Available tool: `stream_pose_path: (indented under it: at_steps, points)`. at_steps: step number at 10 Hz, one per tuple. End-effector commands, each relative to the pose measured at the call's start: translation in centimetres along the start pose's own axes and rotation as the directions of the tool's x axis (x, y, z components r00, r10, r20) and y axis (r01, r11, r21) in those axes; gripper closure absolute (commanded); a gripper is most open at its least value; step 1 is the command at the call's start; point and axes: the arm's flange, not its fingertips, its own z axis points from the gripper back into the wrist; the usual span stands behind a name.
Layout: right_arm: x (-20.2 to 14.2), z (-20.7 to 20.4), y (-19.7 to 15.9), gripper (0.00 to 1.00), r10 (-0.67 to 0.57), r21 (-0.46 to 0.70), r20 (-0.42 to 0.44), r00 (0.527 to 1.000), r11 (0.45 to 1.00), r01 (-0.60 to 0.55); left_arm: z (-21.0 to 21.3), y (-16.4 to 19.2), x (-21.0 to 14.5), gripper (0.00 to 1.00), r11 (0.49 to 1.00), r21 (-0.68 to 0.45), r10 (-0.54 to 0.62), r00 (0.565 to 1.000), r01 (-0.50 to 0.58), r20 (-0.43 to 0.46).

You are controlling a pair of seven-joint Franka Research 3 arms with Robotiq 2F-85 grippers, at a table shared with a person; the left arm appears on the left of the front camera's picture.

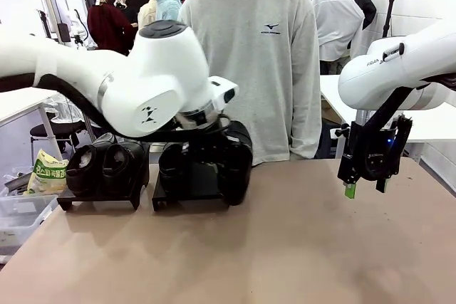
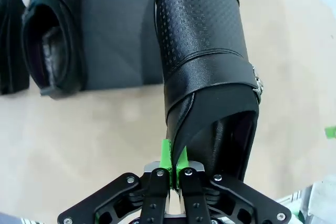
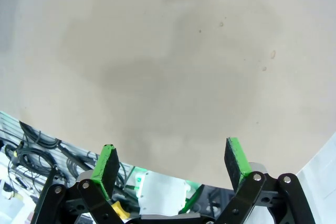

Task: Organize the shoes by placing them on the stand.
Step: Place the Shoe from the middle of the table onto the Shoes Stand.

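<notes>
**Last shoe pinched by its collar at the stand**

The left end effector was clamped on the thin heel collar of a black shoe, held at centre frame beside the right-hand stand. Another shoe sat upper left on that stand; two more filled the left stand. The collar looked soft and pliable, the shoe light, so it would likely sag or swing. The right end effector hung spread wide and empty over the surface.

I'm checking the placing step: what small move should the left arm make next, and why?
Probably lower the shoe onto the right stand beside the one already there, then open. The left gripper pinches its collar edge, and the shoe hangs over the stand's right end.
</notes>
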Motion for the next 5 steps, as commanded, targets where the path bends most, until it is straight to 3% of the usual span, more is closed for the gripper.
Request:
stream_pose_path:
  at_steps: [1,2,5]
  points:
    - [0.1,0.3,0.0,0.00,-0.012,-0.022,-0.012,1.000,1.000,0.012,-0.2,0.6,-0.4,1.00,0.998,-0.055,0.030,0.995,-0.025,0.097]
    - [0.1,0.3,0.0,0.00,-0.012,-0.022,-0.012,1.000,1.000,0.012,0.0,0.0,0.0,1.00,1.000,0.000,0.000,1.000,0.000,0.000]
    - [0.1,0.3,0.0,0.00,-0.012,-0.022,-0.012,1.000,1.000,0.012,-0.8,1.3,0.5,1.00,1.000,-0.027,0.013,0.998,-0.011,0.067]
